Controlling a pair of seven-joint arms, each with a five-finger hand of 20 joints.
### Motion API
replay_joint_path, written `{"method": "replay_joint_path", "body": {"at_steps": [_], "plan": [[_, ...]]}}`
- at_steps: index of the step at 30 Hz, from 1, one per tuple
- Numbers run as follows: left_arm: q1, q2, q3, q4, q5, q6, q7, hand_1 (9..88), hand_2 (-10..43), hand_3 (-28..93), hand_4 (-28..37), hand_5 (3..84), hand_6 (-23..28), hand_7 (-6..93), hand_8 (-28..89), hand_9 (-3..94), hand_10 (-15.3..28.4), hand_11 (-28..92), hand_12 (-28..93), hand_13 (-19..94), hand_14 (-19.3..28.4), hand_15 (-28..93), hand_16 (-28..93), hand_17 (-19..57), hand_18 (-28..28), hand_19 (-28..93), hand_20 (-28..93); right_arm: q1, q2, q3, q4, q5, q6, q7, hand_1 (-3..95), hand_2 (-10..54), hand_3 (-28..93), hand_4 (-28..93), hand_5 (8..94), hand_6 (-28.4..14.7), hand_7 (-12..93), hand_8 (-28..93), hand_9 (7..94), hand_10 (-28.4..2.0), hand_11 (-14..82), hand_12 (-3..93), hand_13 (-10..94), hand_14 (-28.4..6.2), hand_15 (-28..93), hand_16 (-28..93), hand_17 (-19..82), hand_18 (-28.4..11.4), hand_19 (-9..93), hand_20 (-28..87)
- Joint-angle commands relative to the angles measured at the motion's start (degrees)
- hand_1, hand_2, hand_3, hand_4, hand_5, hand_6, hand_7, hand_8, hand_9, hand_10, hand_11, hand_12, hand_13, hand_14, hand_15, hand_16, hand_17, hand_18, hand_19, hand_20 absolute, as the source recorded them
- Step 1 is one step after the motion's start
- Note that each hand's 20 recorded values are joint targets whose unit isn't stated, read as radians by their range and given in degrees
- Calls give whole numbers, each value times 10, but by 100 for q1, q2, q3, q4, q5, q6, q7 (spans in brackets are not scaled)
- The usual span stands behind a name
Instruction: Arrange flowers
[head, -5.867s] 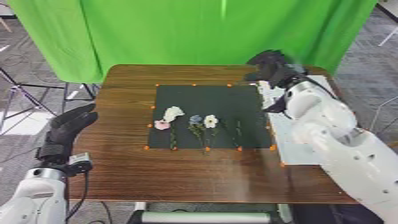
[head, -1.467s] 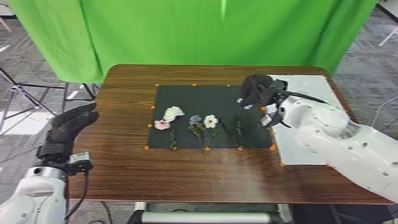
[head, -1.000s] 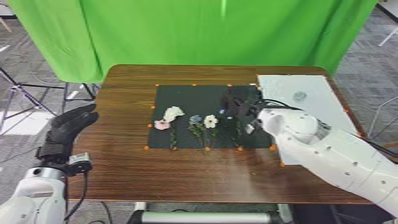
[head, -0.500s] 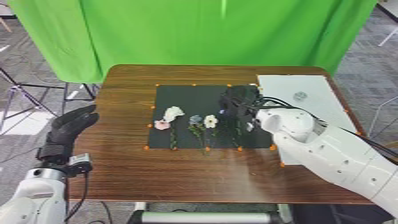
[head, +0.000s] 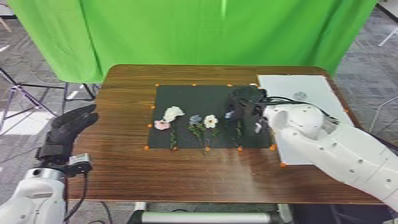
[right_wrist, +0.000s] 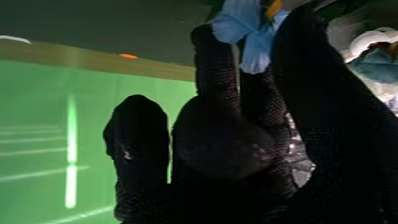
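Fingers nearly straight, the robot's right hand (head: 242, 97) appears to pinch a blue flower (right_wrist: 233, 27) lightly between a finger and the thumb, its petals at the fingertips in the upper middle of the right wrist view. In the head view, the hand is right of center, over the right part of a dark mat (head: 191, 96) on a brown table (head: 124, 175). The light grip likely spares thin petals, and the low reach suggests the flower is being set at the top of the leafy stem (head: 238, 131) just below the hand. Whether it touches the mat cannot be told.

Farther left on the mat, a smaller white flower (head: 210, 120) and a gray-blue flower (head: 195, 119) stand side by side at mid-frame, with a large white blossom (head: 173, 112) and a pink flower (head: 162, 125) beyond them. Blooms sit higher in the frame with greenery below, apparently to build a flat bouquet. At right lies a white board (head: 308, 142), perhaps the supply spot, with a small pale piece (head: 300, 95) on it. The left hand (head: 71, 121), fingers extended and holding nothing, waits at the left edge of the table.

The blue flower looks soft and thin, its pale petals hanging in loose folds. The large white blossom is full and ruffled; the smaller one, flatter, shows a darker center.
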Motion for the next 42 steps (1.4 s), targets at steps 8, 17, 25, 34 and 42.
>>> {"method": "replay_joint_path", "body": {"at_steps": [8,17,25,34,42], "plan": [[106,-33,-64,-53,18,-103,-69,368,68,645,-154,434,19,164,-93,463,137,218,75,380,161,135,-29,61,113,107,128,-220,158,937,-519,379,-7,541,336,-95,675,-174,573,42,197,-88,655,-122,103,194,895,-11,651,300,589,-153,932,597],[136,-74,-89,-62,16,-79,-59,370,66,644,-155,434,20,163,-93,463,137,217,75,380,162,135,-28,60,113,107,127,-341,89,1441,203,47,-98,1575,271,-95,657,-165,453,6,115,-59,477,-134,53,137,871,-17,641,297,563,-166,932,555],[80,-53,-64,-44,16,-76,-46,370,66,642,-154,436,20,163,-92,463,137,217,76,379,162,134,-28,60,113,106,127,-343,-124,1466,822,-167,-430,2223,215,-95,618,-176,348,-11,73,-44,368,-164,29,102,837,-32,647,289,536,-179,932,526],[84,-77,-71,-57,26,-67,-50,369,66,643,-155,436,20,162,-92,463,137,217,76,380,162,136,-28,60,113,106,127,-272,-111,1593,1202,-204,-699,2550,211,-95,606,-172,358,-5,75,-42,385,-171,37,104,839,-35,649,280,537,-184,932,523],[218,-113,-136,-119,24,-40,-80,371,67,641,-156,437,19,164,-93,463,137,217,76,379,162,134,-29,60,114,107,126,-324,-128,1801,1487,-219,-994,2873,225,-95,608,-167,374,-4,86,-46,400,-173,41,109,843,-35,650,277,539,-185,932,526]]}}
